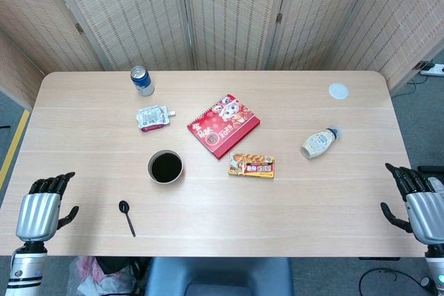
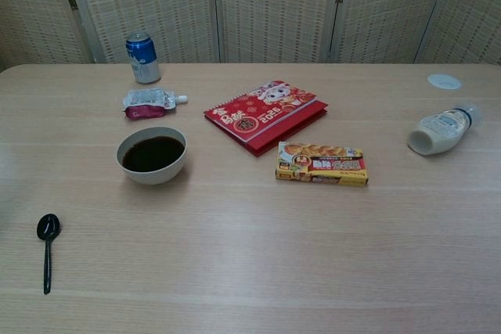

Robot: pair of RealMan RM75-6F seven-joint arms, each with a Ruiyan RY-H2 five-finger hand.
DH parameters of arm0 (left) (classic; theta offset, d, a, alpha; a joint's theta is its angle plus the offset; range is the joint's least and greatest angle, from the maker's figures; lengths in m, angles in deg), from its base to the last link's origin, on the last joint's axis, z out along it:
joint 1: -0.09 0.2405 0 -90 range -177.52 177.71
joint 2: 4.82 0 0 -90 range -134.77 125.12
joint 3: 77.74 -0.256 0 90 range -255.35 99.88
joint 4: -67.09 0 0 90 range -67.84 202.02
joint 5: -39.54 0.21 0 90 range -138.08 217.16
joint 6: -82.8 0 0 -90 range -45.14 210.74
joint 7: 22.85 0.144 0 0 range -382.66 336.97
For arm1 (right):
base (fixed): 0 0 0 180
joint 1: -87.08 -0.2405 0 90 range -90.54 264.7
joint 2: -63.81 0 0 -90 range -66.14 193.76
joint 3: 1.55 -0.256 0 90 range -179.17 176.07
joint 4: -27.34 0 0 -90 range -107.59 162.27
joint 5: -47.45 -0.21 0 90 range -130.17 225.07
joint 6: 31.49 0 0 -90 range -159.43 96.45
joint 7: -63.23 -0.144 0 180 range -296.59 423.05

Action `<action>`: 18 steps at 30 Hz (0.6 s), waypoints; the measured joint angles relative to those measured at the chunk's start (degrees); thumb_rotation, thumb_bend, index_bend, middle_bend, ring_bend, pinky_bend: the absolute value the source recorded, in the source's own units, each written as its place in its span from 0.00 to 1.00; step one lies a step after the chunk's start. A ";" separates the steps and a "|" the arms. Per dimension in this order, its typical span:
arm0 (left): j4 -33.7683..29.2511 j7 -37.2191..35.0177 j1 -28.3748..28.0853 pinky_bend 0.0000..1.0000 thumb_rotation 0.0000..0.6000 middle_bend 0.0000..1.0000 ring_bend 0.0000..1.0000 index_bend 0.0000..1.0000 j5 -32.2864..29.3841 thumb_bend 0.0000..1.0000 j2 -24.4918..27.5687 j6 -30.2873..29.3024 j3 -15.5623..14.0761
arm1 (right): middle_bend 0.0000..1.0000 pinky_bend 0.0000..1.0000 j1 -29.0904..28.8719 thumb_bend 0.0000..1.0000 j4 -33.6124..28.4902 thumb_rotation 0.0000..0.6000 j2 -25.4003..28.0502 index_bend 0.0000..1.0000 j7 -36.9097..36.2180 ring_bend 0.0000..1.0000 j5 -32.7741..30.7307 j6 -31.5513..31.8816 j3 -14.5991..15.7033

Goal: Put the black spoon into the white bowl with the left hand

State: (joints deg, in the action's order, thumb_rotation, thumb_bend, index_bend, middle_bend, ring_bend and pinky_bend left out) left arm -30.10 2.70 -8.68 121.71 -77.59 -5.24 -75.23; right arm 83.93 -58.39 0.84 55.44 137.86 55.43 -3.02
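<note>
The black spoon lies flat near the table's front left, bowl end pointing away from me. The white bowl, dark inside, stands a little beyond and to the right of it. My left hand hovers at the table's left front corner, left of the spoon, fingers apart and holding nothing. My right hand sits off the right front edge, fingers spread and empty. Neither hand shows in the chest view.
A blue can and a small pouch lie behind the bowl. A red booklet, a yellow snack box, a white bottle on its side and a white lid occupy the middle and right.
</note>
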 measured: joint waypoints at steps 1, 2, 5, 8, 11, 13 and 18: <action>-0.05 -0.05 0.05 0.29 1.00 0.32 0.31 0.23 -0.03 0.27 0.05 0.16 -0.02 | 0.18 0.16 -0.02 0.30 0.05 1.00 -0.05 0.07 0.01 0.13 0.01 -0.05 0.01; -0.12 -0.10 0.10 0.29 1.00 0.32 0.31 0.23 -0.07 0.27 0.10 0.27 -0.03 | 0.18 0.16 -0.04 0.30 0.10 1.00 -0.10 0.07 0.02 0.13 0.02 -0.08 0.03; -0.56 -0.19 0.26 0.29 1.00 0.32 0.31 0.23 -0.25 0.27 0.33 0.55 -0.08 | 0.18 0.16 -0.11 0.30 0.27 1.00 -0.22 0.07 -0.14 0.13 0.17 -0.12 0.06; -1.01 -0.40 0.48 0.29 1.00 0.32 0.31 0.23 -0.28 0.27 0.63 0.59 -0.06 | 0.18 0.16 -0.16 0.30 0.45 1.00 -0.27 0.07 -0.32 0.13 0.31 -0.05 0.05; -1.19 -0.62 0.74 0.29 1.00 0.32 0.31 0.23 -0.13 0.27 0.70 0.35 0.06 | 0.18 0.16 -0.13 0.30 0.52 1.00 -0.25 0.07 -0.48 0.13 0.42 0.14 0.06; -1.24 -0.71 0.80 0.29 1.00 0.32 0.31 0.23 -0.16 0.27 0.78 0.46 0.10 | 0.18 0.16 -0.03 0.30 0.58 1.00 -0.26 0.07 -0.60 0.13 0.43 0.32 0.07; -1.16 -1.17 0.70 0.29 1.00 0.32 0.31 0.23 0.00 0.27 1.11 0.94 0.26 | 0.18 0.16 0.12 0.30 0.75 1.00 -0.34 0.07 -0.72 0.15 0.41 0.53 0.11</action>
State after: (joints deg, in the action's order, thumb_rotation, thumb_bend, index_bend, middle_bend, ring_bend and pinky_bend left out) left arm -31.26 1.53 -7.98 121.71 -76.49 -4.30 -74.97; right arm 84.05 -57.64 0.50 54.72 138.26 55.95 -2.91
